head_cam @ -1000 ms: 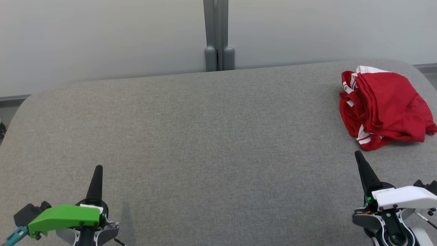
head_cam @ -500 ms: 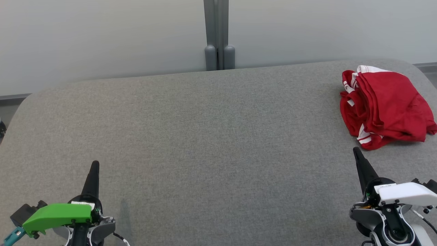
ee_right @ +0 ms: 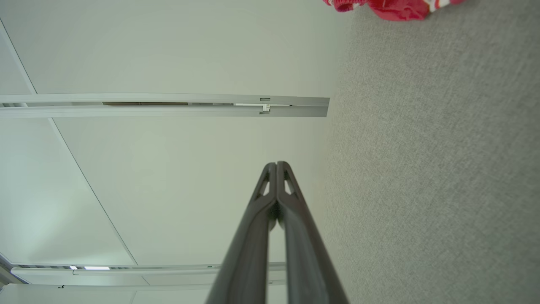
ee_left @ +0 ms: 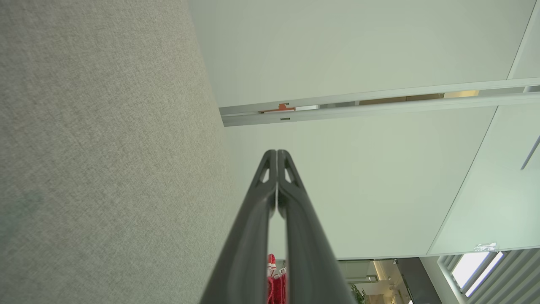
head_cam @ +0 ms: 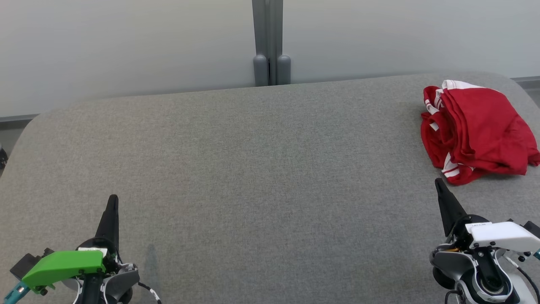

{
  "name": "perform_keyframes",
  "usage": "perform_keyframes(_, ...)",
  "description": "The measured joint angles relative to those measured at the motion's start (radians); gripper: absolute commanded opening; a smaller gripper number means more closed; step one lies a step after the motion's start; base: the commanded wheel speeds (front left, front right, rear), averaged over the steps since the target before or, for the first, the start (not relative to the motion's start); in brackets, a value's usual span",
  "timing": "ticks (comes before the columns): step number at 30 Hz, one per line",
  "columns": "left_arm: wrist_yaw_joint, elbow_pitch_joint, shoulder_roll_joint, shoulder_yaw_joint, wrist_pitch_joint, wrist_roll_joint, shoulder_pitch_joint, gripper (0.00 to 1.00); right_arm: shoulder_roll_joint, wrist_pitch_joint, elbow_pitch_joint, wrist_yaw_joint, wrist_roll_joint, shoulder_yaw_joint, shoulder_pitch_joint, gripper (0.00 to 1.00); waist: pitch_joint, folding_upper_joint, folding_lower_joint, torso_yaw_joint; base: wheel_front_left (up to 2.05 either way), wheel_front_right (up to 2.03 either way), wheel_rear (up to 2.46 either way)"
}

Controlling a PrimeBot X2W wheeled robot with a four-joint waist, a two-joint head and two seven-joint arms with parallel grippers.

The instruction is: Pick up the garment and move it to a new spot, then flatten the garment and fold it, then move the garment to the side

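Note:
The garment is a crumpled red piece with white stripes, heaped at the far right of the grey table. A sliver of the garment shows at the top of the right wrist view, and a bit of the garment peeks between the left fingers. My right gripper is shut and empty, a short way in front of the heap. My left gripper is shut and empty at the lower left, far from the cloth. Both wrist views show the tips pressed together: left gripper, right gripper.
A pale wall with a grey vertical post stands behind the table's far edge. The table's rounded corners fall away at left and right, and the garment lies close to the right edge.
Both grippers have shifted slightly toward the top of the head view, the left also a little leftward. The garment has not moved.

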Motion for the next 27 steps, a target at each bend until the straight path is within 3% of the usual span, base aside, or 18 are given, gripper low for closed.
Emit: perform_keyframes(27, -0.012, 0.002, -0.009, 0.020, 0.016, -0.049, -0.010, 0.00, 0.003, 0.008, 0.014, 0.000, 0.051, -0.002, -0.015, 0.00, 0.002, 0.0000, 0.0000, 0.001, 0.00, 0.00, 0.00)
